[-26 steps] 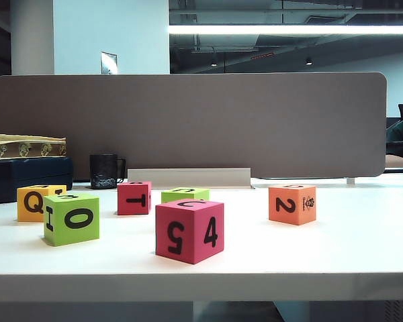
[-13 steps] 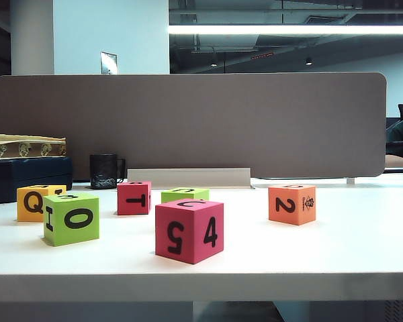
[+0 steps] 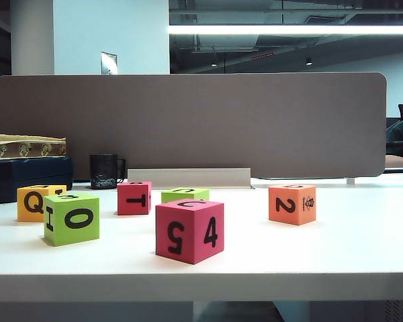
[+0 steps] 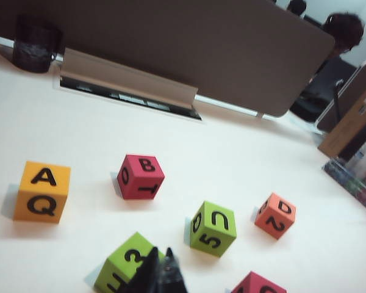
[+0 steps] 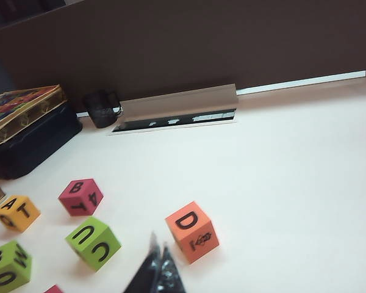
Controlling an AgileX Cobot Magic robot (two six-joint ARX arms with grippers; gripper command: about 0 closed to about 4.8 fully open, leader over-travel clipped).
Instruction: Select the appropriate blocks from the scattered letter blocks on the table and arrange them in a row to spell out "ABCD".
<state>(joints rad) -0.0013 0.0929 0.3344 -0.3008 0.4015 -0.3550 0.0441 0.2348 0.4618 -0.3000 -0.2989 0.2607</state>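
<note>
Left gripper (image 4: 160,268): fingers together, holding nothing, held well above the table on its near side, pointing toward the blocks; I can't tell any contact. Right gripper (image 5: 158,268): fingers together too, empty, held well above the table, away from the orange block (image 5: 192,231). Neither gripper shows in the exterior view.

Six blocks on the table (image 3: 363,248), none touching another. From the table's left edge: yellow Q block (image 3: 35,202), set back; lime 0 block (image 3: 71,218), nearer the front edge; red T block (image 3: 134,198), further back; second lime block (image 3: 185,194), partly hidden behind the red 5/4 block (image 3: 189,230), which sits nearest the front edge; orange 2 block toward the right, well apart from the rest.

Wrist views give the tops the exterior view misses: A on the yellow block, B on the red T block, U on the back lime block, D on the orange block.

Along the back edge: dark mug (image 3: 105,171), contents unseen, before the grey divider (image 3: 188,121).
</note>
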